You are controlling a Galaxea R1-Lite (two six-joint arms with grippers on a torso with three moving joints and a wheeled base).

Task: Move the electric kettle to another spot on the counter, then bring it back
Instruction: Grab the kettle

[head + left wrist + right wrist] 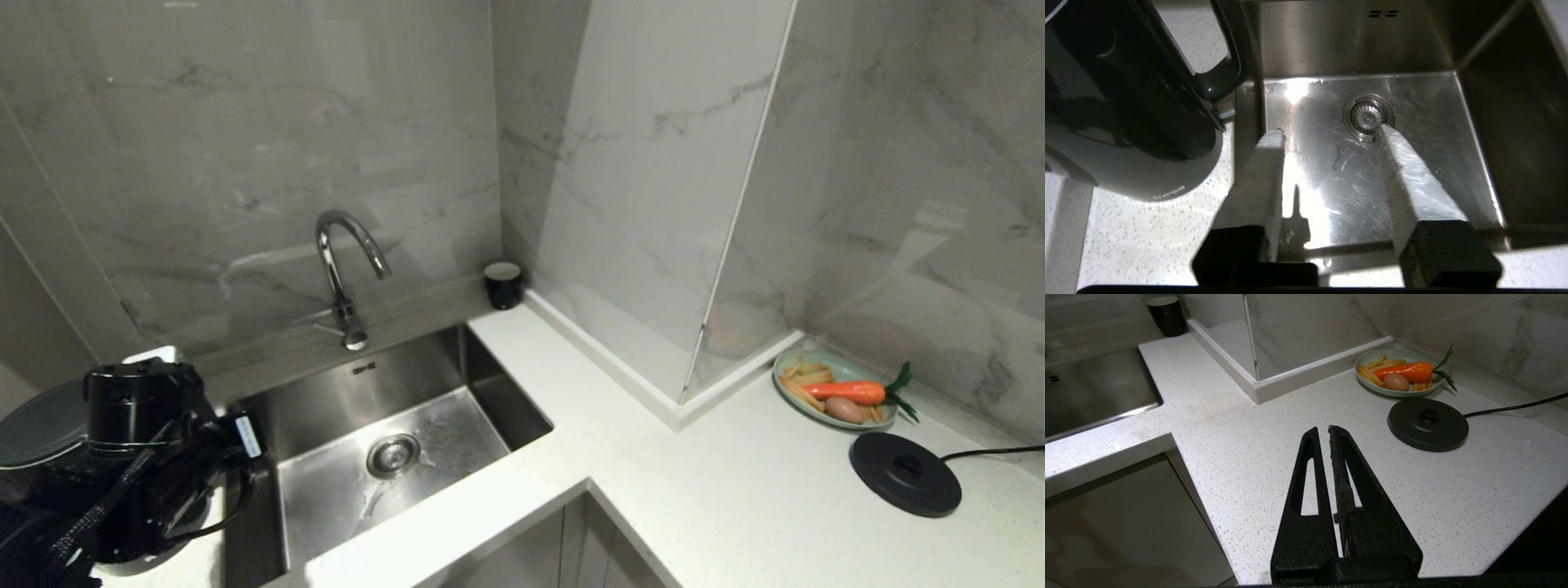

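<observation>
The electric kettle [1122, 94] stood upright on the white speckled surface [1274, 428] to the left of the sink [326, 416], close to the basin's edge, with its loop handle turned toward the sink and the white lettering showing low on its body. The left tool [1331, 132] hung over the steel basin just beside the kettle, its two pale fingers [1265, 171] spread apart with nothing between them and clear of the handle. The sink held no objects, only its round drain strainer [1367, 117] and some streaks of water, under the curved tap [347, 273]. A small black cup [503, 284] with a pale rim sat in the corner behind the sink; what it held could not be told. On the right stretch of the surface, a pale green oval plate [1367, 381] carried an orange carrot [1404, 371] with green leaves, a brown egg [1395, 381] and a scatter of yellow fries [1370, 373]. Just in front of the plate lay the flat round base disc [1428, 424] with its cord running off to the right, nothing resting on it. The right tool [1325, 430] hovered over bare surface near the disc, its black fingers pressed together and holding nothing.
</observation>
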